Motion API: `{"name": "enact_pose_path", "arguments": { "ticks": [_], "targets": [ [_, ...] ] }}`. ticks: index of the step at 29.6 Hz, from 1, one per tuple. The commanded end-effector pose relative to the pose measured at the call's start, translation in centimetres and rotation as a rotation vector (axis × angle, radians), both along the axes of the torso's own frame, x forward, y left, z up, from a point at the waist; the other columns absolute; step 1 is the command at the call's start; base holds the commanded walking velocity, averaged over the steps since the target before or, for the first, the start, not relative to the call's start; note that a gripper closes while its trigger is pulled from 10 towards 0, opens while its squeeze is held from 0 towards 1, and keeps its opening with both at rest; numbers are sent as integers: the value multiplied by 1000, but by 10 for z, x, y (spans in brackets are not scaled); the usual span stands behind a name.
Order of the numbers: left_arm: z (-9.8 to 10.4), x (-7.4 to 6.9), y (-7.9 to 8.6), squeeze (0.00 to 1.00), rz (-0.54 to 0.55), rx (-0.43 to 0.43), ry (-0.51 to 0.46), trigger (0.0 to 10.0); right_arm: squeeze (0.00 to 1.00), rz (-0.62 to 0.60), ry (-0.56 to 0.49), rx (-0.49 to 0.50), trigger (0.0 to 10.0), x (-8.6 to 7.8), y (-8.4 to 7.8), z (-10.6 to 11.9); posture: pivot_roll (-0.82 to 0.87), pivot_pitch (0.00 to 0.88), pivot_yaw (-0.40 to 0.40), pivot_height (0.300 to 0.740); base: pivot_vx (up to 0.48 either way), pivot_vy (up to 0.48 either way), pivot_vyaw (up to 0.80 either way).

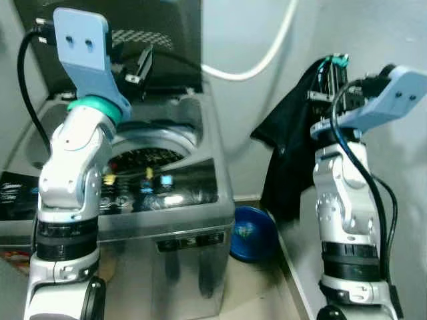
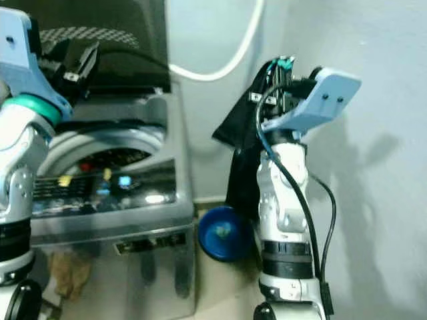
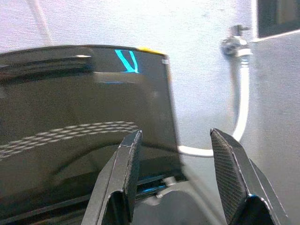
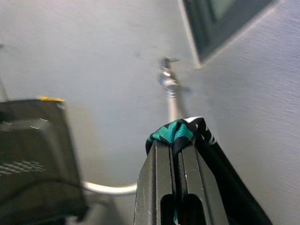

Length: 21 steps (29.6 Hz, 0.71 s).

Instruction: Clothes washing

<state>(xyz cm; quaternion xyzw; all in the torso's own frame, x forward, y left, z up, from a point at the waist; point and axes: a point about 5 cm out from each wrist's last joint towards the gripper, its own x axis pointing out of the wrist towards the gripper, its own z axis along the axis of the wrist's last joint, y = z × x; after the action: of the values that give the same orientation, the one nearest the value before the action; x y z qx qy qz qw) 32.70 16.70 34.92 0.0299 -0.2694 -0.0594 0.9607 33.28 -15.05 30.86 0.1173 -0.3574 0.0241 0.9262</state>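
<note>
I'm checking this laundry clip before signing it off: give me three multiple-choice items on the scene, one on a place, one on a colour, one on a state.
1. Where does the dark garment hang?
A. From the right tool, beside the washing machine
B. Inside the drum
C. On the floor

2. What colour is the round basin on the floor beside the washing machine?
A. Red
B. Blue
C. White

3. How does the washing machine's lid stand?
A. Shut flat
B. Taken off and on the floor
C. Raised open

Answers:
1. A: the right tool is shut on a black and green fold, and the cloth hangs below it, to the right of the machine.
2. B: the basin shows blue in both eye views.
3. C: the dark lid stands upright behind the open drum, with the left tool open before it.
</note>
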Motion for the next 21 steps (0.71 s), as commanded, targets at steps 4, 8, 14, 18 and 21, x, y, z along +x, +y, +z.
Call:
{"name": "enact_pose_path", "arguments": {
  "ticks": [4, 8, 14, 18, 21],
  "targets": [
    [-1, -1, 1, 0, -1, -7, 2, 10000, 0, 10, -32, -14, 10000, -2, 4, 6, 95, 0, 75, 740, 0, 231, 0],
    [-2, -1, 0, 0, -6, -18, 7, 10000, 0, 15, -27, -26, 10000, -2, 5, 5, 93, 0, 68, 740, 0, 480, 0],
    [-2, -1, -1, 0, -5, -16, 6, 10000, 0, 18, -25, -31, 10000, -2, 5, 4, 90, 0, 67, 740, 0, 480, 0],
    [-4, 0, -2, 0, -4, -13, 9, 10000, 0, 21, -24, -36, 10000, -1, 6, 4, 86, 0, 67, 740, 0, 406, 0],
    [-4, 0, -3, 0, 0, 3, 4, 10000, 0, 23, -25, -42, 10000, -1, 6, 4, 83, 0, 68, 740, 0, 94, 0]
  ]
}}
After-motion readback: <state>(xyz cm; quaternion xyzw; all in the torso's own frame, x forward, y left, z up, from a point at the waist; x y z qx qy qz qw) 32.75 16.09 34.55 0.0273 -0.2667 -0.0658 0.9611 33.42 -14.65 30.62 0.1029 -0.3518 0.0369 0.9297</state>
